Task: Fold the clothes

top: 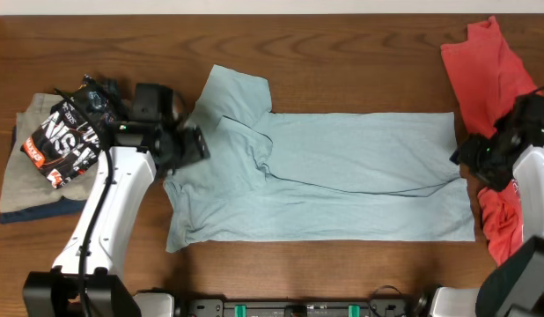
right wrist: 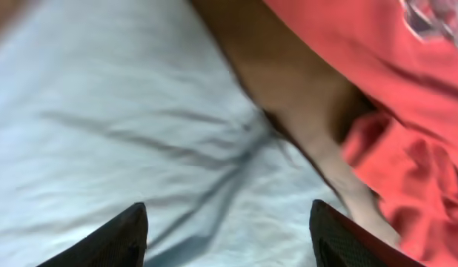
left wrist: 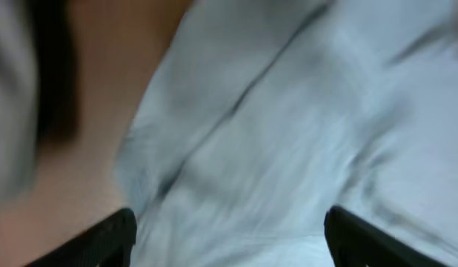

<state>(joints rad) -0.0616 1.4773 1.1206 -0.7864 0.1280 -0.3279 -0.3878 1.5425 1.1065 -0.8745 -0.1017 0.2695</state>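
The plain pale blue-grey cotton T-shirt (top: 342, 176) is laid lengthwise across the brown wooden worktop (top: 342, 44), with one long side seemingly already turned over. The jaws of the left arm (top: 121, 207) are held apart and empty over the collar end. Those of the right arm (top: 532, 176) are likewise parted over the hem, beside the crumpled red T-shirt (top: 488, 66). This placing apparently allows both ends to be taken together.

Wooden table (top: 342, 35), pale blue-grey T-shirt (top: 342, 176) spread centre, red T-shirt (top: 488, 62) right, folded pile (top: 21, 180) left
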